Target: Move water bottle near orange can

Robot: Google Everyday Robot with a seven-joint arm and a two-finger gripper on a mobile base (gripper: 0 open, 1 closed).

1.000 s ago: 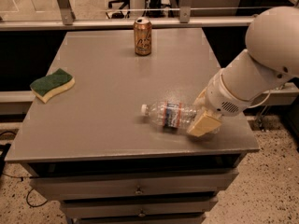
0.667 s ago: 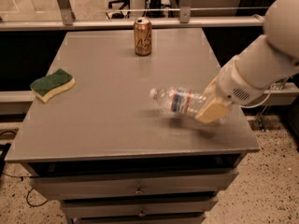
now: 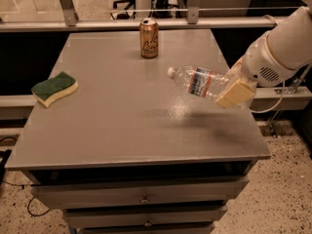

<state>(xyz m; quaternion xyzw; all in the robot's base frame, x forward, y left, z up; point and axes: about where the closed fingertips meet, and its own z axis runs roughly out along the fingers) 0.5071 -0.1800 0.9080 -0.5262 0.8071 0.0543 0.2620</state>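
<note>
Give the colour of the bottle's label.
Red, white and blue label, camera view; hand holds bottle above table.

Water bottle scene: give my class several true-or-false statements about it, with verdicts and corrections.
1. The gripper holds the water bottle above the table. True.
2. The orange can lies on its side. False: it stands upright near the table's far edge.
3. The sponge lies near the table's left edge. True.
4. The bottle's cap points away from the can. False: the cap is at the end nearer the can.
</note>
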